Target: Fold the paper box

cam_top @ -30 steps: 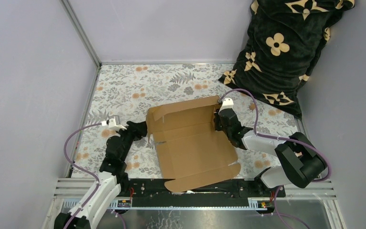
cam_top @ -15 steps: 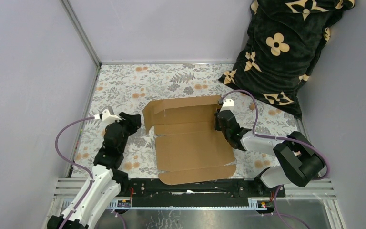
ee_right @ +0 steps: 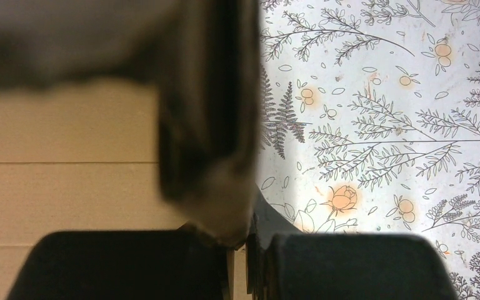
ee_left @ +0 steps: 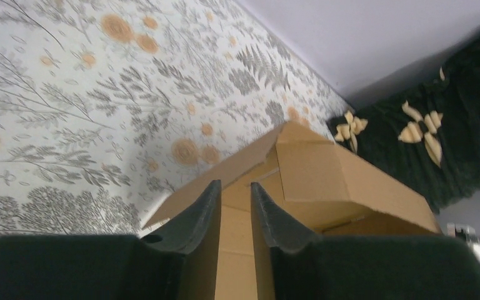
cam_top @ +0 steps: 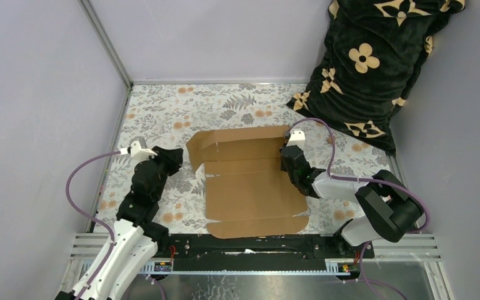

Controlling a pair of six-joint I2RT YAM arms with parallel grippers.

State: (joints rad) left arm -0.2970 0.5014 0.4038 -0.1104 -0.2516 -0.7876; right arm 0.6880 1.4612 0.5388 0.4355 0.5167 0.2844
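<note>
Far right, black cushion point(cam_top: 375, 69); paper box point(cam_top: 250, 190) between left claw point(cam_top: 175, 155), slightly parted, and right claw point(cam_top: 284, 160), closed.

you have a flowered tablecloth point(cam_top: 162, 112) covering the table, and a black blanket point(cam_top: 375, 69) with tan flowers heaped far right.

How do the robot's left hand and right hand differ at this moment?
The left hand is slightly open and holds nothing; the right hand is shut on the cardboard box. The left hand sits beside the box's left edge; the right hand is at its right edge. Both are black.
</note>
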